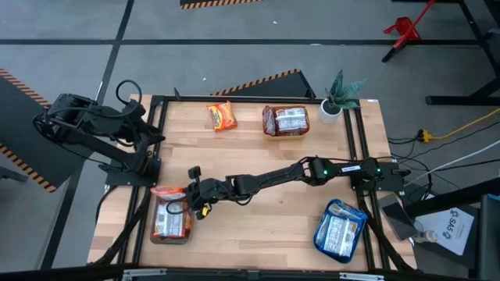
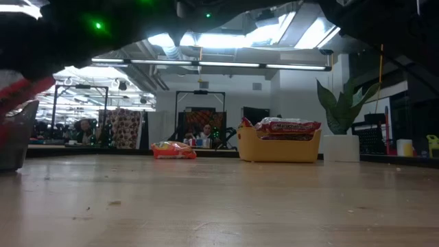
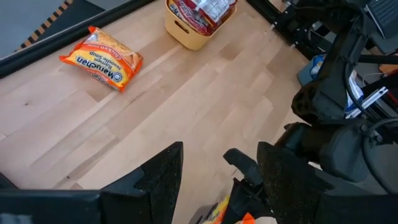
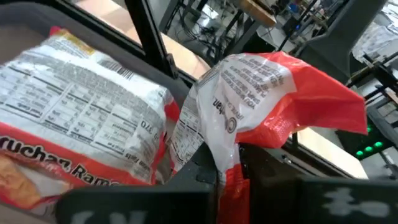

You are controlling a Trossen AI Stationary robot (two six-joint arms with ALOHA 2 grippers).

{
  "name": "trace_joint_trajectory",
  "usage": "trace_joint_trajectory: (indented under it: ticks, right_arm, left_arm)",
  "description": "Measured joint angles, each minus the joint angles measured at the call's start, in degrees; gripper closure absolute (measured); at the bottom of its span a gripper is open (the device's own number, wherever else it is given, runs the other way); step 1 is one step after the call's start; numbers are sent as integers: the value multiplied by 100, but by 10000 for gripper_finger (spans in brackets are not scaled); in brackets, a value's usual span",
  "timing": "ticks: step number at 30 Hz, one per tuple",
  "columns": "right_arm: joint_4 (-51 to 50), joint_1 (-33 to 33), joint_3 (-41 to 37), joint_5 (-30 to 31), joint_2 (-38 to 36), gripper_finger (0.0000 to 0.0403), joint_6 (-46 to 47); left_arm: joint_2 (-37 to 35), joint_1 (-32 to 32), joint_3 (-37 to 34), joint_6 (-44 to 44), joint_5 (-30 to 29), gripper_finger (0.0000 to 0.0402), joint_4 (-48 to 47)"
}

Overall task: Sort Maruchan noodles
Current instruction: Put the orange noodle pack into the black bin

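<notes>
Right tool gripped orange packet above grey tray; best to release low, flat on stack. Left tool half open, waiting.

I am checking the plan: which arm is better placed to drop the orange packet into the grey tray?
Right. The right gripper holds an orange packet just above the grey tray; the left gripper waits apart.
</notes>
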Motion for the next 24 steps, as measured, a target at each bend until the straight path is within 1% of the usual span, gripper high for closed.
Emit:
trace_joint_trajectory:
  ticks: [7,17,21,24]
  right_arm:
    - [-303,7,-2,-15,-1,382,-6]
    - [-654,13,15,206,-203,307,-6]
    - [-1029,13,15,288,-393,293,130]
    - [-1135,2,24,136,-542,293,397]
  left_arm:
    - [0,0,0,42,-94,200,0]
    - [0,2,0,145,-96,200,-2]
    - [1,0,0,152,-96,200,-8]
    - [0,0,0,193,-107,200,-26]
